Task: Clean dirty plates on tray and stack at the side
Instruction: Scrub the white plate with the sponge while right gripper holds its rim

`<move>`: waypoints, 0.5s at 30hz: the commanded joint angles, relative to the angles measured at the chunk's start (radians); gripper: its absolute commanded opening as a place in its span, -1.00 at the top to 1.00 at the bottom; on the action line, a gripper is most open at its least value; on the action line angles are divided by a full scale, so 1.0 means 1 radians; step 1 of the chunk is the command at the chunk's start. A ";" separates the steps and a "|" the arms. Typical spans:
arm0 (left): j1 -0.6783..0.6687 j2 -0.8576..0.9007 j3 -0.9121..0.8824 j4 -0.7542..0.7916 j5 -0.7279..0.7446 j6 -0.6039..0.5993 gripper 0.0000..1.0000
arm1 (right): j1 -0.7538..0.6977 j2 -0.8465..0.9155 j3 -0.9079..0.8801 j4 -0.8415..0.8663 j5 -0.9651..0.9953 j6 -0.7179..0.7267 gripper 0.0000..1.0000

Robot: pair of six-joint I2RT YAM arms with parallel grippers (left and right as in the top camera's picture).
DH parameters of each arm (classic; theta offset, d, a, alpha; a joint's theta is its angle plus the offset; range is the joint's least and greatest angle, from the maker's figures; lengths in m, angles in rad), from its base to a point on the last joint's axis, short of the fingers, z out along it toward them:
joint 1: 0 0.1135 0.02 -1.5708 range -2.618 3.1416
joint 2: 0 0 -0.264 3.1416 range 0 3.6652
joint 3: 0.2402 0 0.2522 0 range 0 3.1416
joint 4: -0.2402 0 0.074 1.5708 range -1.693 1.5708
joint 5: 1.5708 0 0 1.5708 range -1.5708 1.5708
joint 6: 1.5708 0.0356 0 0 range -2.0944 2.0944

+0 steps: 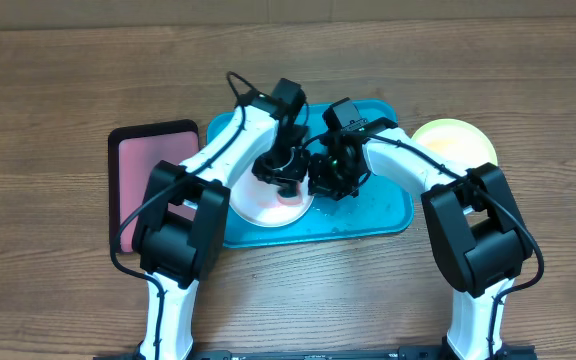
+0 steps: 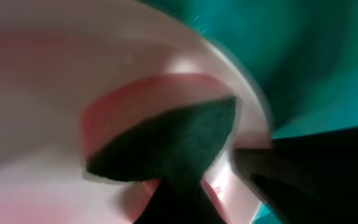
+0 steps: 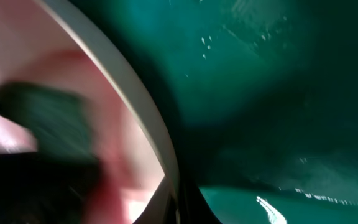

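The white plate (image 1: pixel 258 208) lies on the turquoise tray (image 1: pixel 378 215), with a red smear near its right side. My left gripper (image 1: pixel 286 180) is over the plate, shut on a dark green scouring pad (image 2: pixel 173 140) that presses on the red smear (image 2: pixel 129 93). My right gripper (image 1: pixel 320 180) is at the plate's right edge, shut on the rim (image 3: pixel 129 99). The pad shows blurred in the right wrist view (image 3: pixel 48 118). The yellow plate (image 1: pixel 455 145) sits on the table to the right of the tray. The light blue plate is out of view.
A smaller black-rimmed pink tray (image 1: pixel 153 185) lies left of the turquoise tray. Both arms cross over the tray's middle. Bare wooden table (image 1: pixel 58 80) surrounds the trays.
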 commanded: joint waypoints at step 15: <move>0.006 0.021 0.002 0.108 -0.665 -0.462 0.91 | -0.012 0.011 -0.004 0.017 -0.068 -0.018 0.93</move>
